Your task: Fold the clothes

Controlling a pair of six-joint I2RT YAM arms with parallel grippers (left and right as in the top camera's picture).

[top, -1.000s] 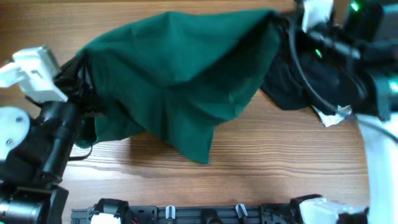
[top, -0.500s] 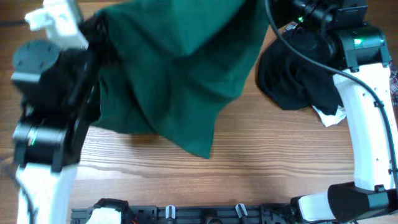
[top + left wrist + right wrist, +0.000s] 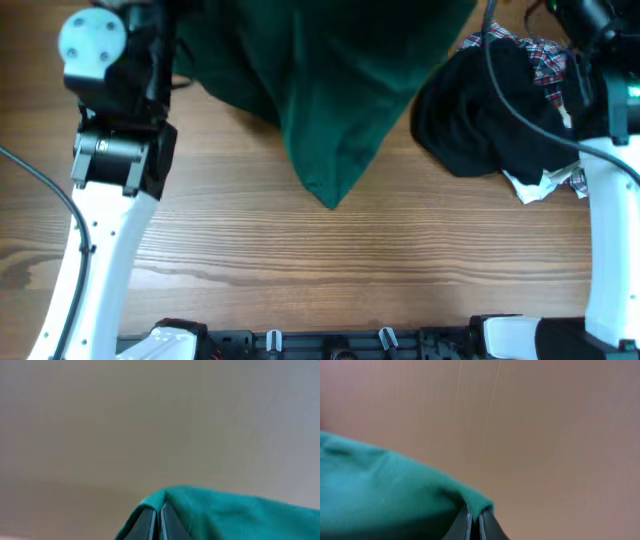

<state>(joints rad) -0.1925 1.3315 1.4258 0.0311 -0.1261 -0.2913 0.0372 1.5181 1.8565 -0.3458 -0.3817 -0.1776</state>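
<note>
The dark green garment (image 3: 330, 90) spreads across the top of the overhead view, with 1 corner pointing down over the wooden table (image 3: 350, 270). The left gripper (image 3: 156, 512) and right gripper (image 3: 475, 519) each pinch a green fold tight. Just beside it, on the right, lie a black garment (image 3: 480, 120) and a plaid shirt (image 3: 545, 60).

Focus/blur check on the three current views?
Overhead: table grain sharp, green garment slightly soft. Left wrist: background a featureless grey blur, only cloth at the left gripper resolves. Right wrist: pinkish, streaky, defocused background.
</note>
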